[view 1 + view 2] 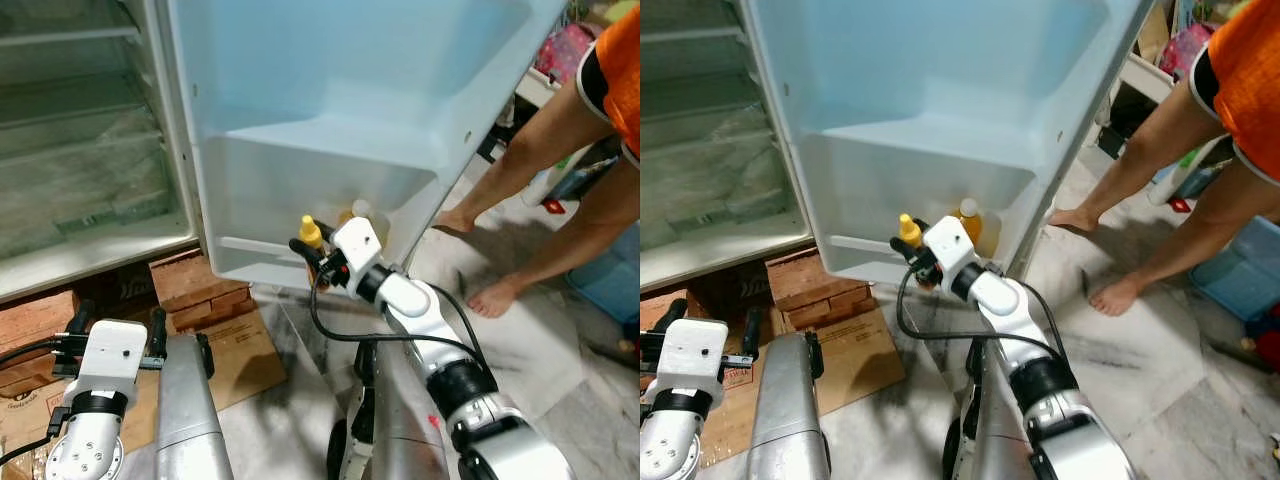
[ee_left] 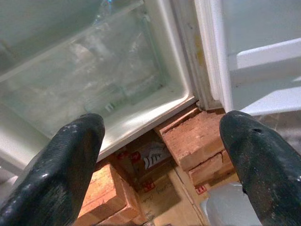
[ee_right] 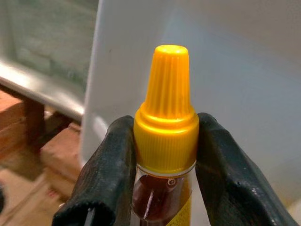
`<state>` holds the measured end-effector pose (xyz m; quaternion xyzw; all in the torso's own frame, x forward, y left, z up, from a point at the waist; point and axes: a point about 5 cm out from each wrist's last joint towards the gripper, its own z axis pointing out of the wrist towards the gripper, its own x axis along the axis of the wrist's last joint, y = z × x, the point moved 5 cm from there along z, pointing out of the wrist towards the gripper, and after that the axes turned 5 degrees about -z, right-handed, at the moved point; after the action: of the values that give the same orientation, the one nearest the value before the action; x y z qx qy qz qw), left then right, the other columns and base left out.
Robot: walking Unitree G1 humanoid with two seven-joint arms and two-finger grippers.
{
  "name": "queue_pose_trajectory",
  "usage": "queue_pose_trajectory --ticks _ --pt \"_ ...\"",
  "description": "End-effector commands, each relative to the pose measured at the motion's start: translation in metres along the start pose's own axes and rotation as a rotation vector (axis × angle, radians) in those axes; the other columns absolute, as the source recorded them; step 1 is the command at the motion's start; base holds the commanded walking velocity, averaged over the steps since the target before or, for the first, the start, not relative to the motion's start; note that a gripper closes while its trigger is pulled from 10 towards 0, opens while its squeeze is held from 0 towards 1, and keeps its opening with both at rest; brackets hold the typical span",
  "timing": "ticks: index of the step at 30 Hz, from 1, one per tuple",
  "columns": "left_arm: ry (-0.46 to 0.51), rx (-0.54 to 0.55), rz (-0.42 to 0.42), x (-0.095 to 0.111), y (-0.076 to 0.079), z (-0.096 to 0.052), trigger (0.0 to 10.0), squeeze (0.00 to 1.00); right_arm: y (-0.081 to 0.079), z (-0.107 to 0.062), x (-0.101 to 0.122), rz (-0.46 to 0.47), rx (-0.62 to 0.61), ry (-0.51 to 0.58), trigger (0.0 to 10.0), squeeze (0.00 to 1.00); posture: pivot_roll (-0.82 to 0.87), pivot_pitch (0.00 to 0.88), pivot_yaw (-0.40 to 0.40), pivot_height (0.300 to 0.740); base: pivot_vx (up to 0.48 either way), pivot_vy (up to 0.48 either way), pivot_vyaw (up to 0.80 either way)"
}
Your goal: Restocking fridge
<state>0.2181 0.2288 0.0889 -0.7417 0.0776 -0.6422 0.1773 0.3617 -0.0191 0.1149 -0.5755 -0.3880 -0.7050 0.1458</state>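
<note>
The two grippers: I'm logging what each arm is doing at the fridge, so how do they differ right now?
The right gripper is shut on the yellow-capped bottle, fingers pressing on the sides of the cap; the left gripper is open and holds nothing. The right one is raised to the fridge door's lower shelf; the left one sits low, pointing at the bricks under the fridge. Both have two black fingers.

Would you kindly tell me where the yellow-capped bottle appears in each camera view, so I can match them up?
Left eye view: bottle at lower centre, before the fridge door's bottom shelf.
Right eye view: bottle left of centre, same shelf.
Left wrist view: not in it.
Right wrist view: bottle central, clamped in the right gripper.
Shared landmark: the white fridge door.
</note>
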Motion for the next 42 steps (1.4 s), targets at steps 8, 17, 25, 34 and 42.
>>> queue_pose_trajectory --ticks 8,17,25,34,42 --pt "-0.035 -0.024 0.013 -0.003 0.0 -0.013 10.0 0.0 0.029 0.019 0.036 -0.076 -0.068 0.138 10.0 0.0 0.28 0.177 -0.143 0.474 0.0 0.0 0.0" --pt "-0.057 -0.032 0.031 -0.003 -0.006 -0.025 10.0 0.0 0.045 0.017 0.025 -0.153 -0.187 0.085 10.0 0.0 0.32 0.212 -0.14 0.474 0.0 0.0 0.0" --pt "-0.06 -0.034 0.05 0.002 -0.012 -0.035 10.0 0.0 0.037 0.008 0.001 -0.094 -0.217 0.022 10.0 0.0 0.36 0.251 -0.142 0.474 0.0 0.0 0.0" --pt "-0.095 -0.055 0.067 0.001 -0.015 -0.052 10.0 0.0 0.041 0.029 0.05 -0.082 -0.259 0.217 10.0 0.0 0.37 0.299 -0.134 0.474 0.0 0.0 0.0" --pt "-0.113 -0.072 0.064 0.002 -0.018 -0.059 10.0 0.0 0.047 0.035 0.077 -0.168 -0.28 0.297 10.0 0.0 0.36 0.333 -0.126 0.474 0.0 0.0 0.0"
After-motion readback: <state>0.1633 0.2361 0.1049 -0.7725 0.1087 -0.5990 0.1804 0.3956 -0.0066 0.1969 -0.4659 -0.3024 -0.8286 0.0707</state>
